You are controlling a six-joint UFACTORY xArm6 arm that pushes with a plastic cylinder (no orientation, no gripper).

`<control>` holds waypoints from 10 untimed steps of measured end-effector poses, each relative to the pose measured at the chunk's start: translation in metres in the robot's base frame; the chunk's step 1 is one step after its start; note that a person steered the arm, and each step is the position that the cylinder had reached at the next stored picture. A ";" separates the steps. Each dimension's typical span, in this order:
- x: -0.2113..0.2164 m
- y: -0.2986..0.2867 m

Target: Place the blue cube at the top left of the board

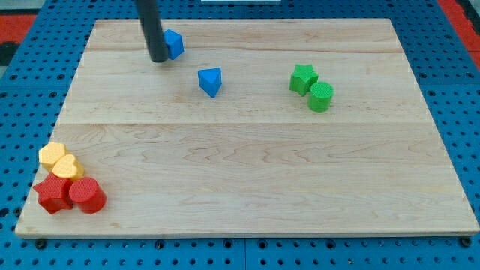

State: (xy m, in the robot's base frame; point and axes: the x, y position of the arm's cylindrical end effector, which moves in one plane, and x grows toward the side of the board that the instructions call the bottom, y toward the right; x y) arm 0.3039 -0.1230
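The blue cube (174, 43) sits near the view's top, left of centre, on the wooden board (247, 172). My dark rod comes down from the view's top edge; its tip (158, 58) rests just left of and slightly below the blue cube, touching or nearly touching it. The rod hides the cube's left edge. A second blue block, triangular (211, 81), lies to the lower right of the cube.
A green star (303, 78) and a green cylinder (321, 97) sit together right of centre. At the bottom left corner are two yellow blocks (60, 161), a red star (54, 193) and a red cylinder (88, 196). Blue pegboard (30, 75) surrounds the board.
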 end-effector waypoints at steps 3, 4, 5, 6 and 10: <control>-0.046 -0.006; -0.059 -0.067; -0.061 -0.081; -0.039 -0.074; -0.021 -0.104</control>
State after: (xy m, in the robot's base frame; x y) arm 0.2831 -0.2266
